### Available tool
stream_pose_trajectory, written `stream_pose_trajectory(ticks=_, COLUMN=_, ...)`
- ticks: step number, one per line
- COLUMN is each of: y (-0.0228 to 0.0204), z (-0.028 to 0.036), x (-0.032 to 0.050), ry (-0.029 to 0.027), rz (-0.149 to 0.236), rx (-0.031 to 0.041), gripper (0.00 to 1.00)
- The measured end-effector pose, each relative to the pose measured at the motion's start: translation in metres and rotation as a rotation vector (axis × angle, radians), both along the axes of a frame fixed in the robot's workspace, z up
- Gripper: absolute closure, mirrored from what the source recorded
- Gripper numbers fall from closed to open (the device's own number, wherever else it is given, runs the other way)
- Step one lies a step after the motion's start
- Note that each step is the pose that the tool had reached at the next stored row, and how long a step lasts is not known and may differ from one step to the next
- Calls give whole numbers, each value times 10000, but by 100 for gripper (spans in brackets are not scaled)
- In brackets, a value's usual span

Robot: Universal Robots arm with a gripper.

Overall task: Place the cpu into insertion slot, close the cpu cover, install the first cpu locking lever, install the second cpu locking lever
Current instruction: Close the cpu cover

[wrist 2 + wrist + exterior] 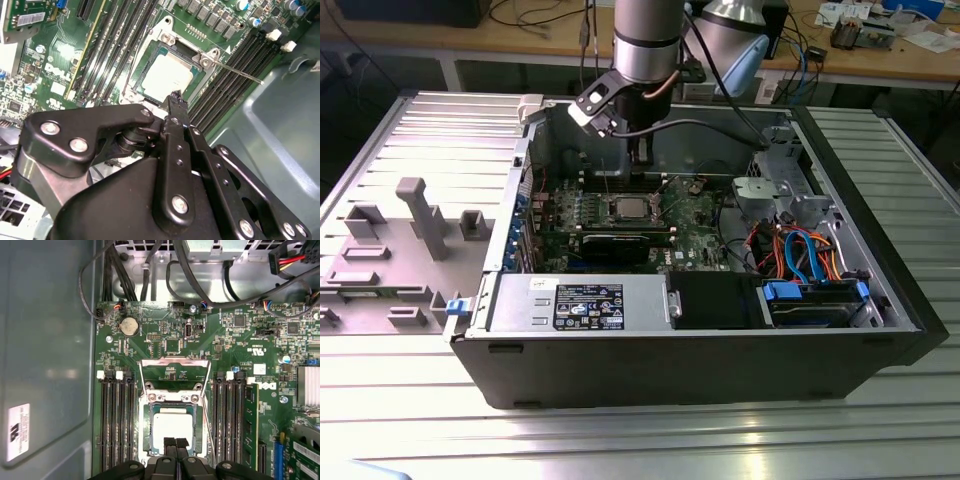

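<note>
Motherboard (225,340), first wrist view: cpu (172,427) seated, cpu cover (174,362) open.

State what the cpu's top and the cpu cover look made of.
The cpu: likely metal, with a dull pale-grey matte top that softly catches the light. The cpu cover: apparently bare sheet metal, a thin silvery frame with bright glints.

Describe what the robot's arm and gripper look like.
The arm is a silver-grey cylinder with a dark band. A black cable loops off its wrist. The gripper is matt black: flat, rounded linkage plates joined by silver screws, ending in two narrow fingers.
</note>
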State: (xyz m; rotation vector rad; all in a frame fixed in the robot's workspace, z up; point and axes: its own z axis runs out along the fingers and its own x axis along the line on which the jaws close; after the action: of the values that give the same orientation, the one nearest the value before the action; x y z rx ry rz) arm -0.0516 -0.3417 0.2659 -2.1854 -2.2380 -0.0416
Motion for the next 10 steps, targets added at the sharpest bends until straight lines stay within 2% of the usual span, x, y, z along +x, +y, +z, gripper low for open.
stream_pose_trajectory(ticks=10, y=0, z=-2, x=37, ry=0, rz=18, rx=0, gripper=89)
